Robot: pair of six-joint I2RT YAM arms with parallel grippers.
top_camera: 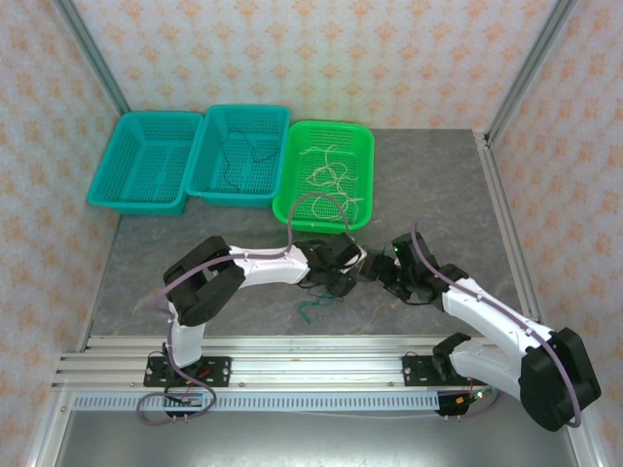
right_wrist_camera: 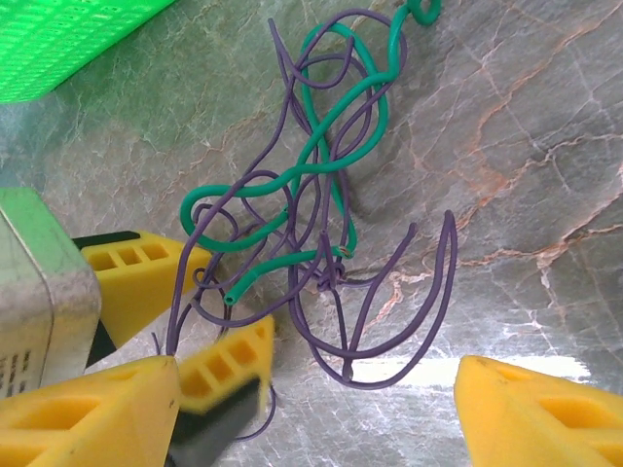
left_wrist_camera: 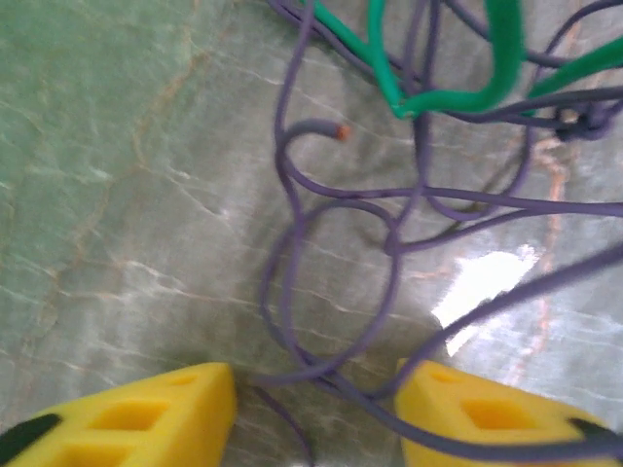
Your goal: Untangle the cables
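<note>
left gripper [left_wrist_camera: 316, 391] half open — purple cables [left_wrist_camera: 394, 277] between | right gripper [right_wrist_camera: 319, 379] wide open

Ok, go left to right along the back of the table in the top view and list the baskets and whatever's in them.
Left teal basket → middle teal basket with dark cables in it → green basket holding cream-white cables.
</note>
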